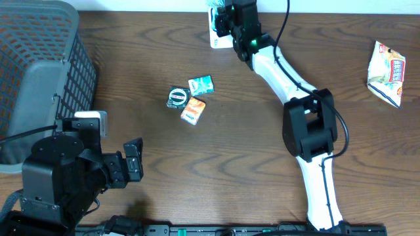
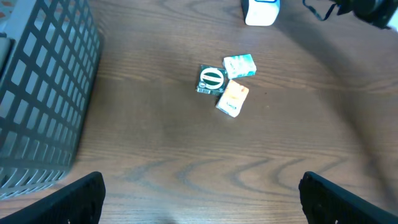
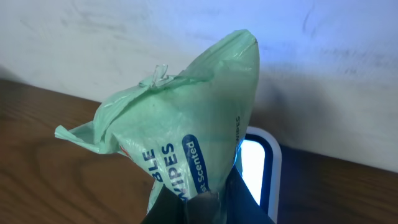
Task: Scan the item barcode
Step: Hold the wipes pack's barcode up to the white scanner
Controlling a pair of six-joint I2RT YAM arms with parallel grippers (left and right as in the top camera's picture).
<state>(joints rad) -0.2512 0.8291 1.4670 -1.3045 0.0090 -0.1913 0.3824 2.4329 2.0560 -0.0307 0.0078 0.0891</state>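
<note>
Jaws wide apart on the left gripper (image 1: 134, 160) overhead, high by the grey basket (image 1: 39, 59). Right gripper (image 1: 226, 21) sits at the far edge, over the white scanner (image 1: 218, 38). Left wrist view: both fingers (image 2: 81, 198) spread, and three small packets (image 2: 225, 84) are clustered mid-table. Right wrist view: jaws pinched tight on the green wipes pack (image 3: 186, 124), held upright just in front of the scanner's lit window.

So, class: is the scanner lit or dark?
Lit: the scanner face glows pale blue behind the wipes pack.
</note>
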